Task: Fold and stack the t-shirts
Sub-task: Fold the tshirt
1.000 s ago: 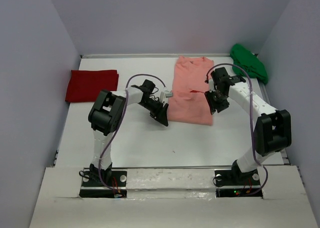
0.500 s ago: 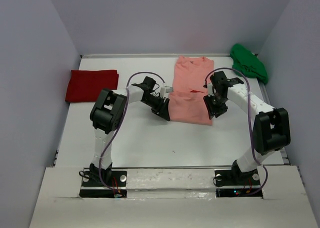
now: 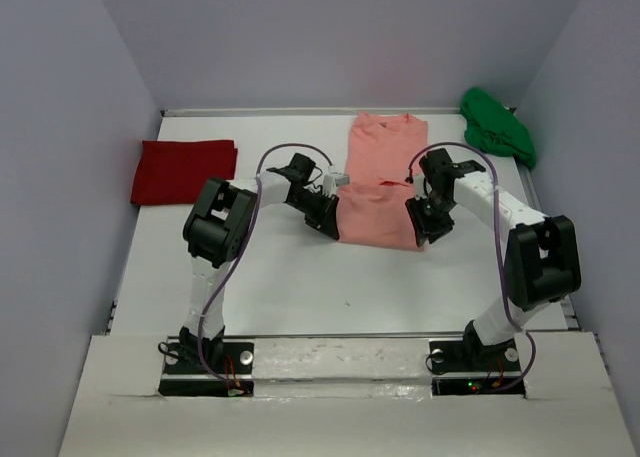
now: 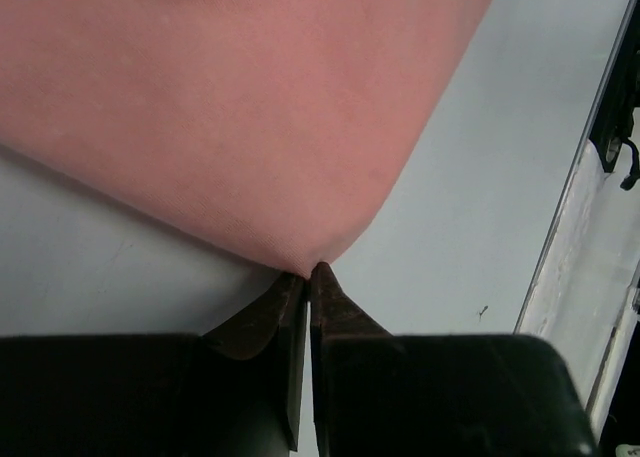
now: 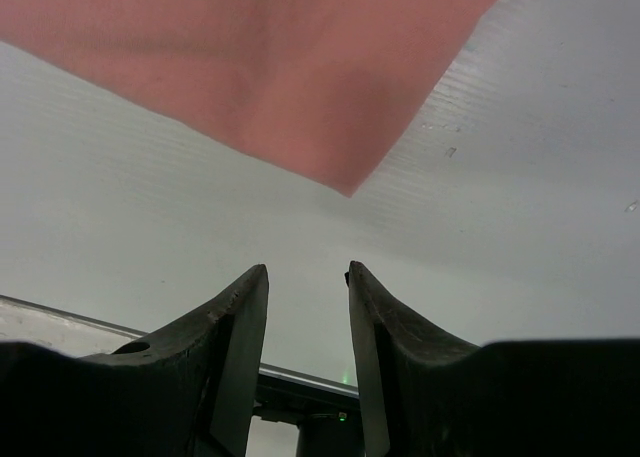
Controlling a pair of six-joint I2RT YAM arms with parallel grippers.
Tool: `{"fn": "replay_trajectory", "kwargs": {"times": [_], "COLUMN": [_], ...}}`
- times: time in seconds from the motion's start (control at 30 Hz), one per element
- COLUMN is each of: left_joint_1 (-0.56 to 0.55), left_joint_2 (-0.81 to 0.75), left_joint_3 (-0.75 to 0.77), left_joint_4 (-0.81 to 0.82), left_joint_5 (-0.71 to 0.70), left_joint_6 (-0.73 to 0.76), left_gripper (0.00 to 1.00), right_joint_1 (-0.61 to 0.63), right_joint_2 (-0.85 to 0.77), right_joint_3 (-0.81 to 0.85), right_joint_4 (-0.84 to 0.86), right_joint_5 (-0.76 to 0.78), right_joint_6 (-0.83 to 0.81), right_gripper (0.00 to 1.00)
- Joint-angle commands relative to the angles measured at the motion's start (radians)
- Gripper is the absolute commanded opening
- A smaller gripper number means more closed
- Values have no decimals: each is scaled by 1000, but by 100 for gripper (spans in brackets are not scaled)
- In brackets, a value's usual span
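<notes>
White arms (image 3: 203, 299), black joints (image 3: 214, 227), purple cables (image 3: 290, 147), dark wedge-shaped hands (image 5: 306, 269).

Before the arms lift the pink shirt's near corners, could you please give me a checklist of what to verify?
1. Is the left gripper shut at the near left corner of the pink shirt? Ok.
2. Is cloth actually caught between its fingers? Cannot tell; the corner ends right at the tips.
3. Is the right gripper around the other near corner? Not ok; it is open and the corner lies ahead of its fingertips.
4. Is the red shirt folded and out of the way? Ok; it lies flat at the left.
5. Is the green shirt folded? Not ok; it is bunched at the far right.
</notes>
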Motion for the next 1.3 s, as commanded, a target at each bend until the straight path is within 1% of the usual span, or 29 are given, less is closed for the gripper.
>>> {"fn": "replay_trajectory", "kwargs": {"times": [0.0, 0.2, 0.33, 0.7, 0.93, 1.0, 1.13, 1.27], "left_joint_1": [-20, -29, -35, -35, -34, -34, -32, -32], "left_joint_2": [21, 6, -2, -15, -48, -55, -74, -78], "left_joint_3": [14, 20, 25, 40, 19, 11, 3, 2], "left_joint_4": [-25, -31, -46, -80, -89, -94, -99, -103], "left_joint_5": [-71, -67, -64, -57, -74, -77, -80, -90], "left_joint_6": [30, 49, 66, 106, 134, 142, 149, 158], "left_gripper": [14, 8, 0, 0, 0, 0, 0, 0], "right_joint_1": [-3, -3, -3, -3, -3, -3, -3, -3], "right_joint_2": [-14, 5, 40, 161, 244, 250, 268, 249], "right_joint_3": [-21, -27, -31, 7, 36, 25, 25, 39], "right_joint_4": [19, 26, 39, 60, 88, 123, 125, 122], "right_joint_5": [-26, -27, -29, 49, 92, 108, 77, 72], "right_joint_6": [-10, -4, 0, 13, 0, -5, -10, -13], "right_gripper": [44, 45, 45, 45, 40, 40, 38, 38]}}
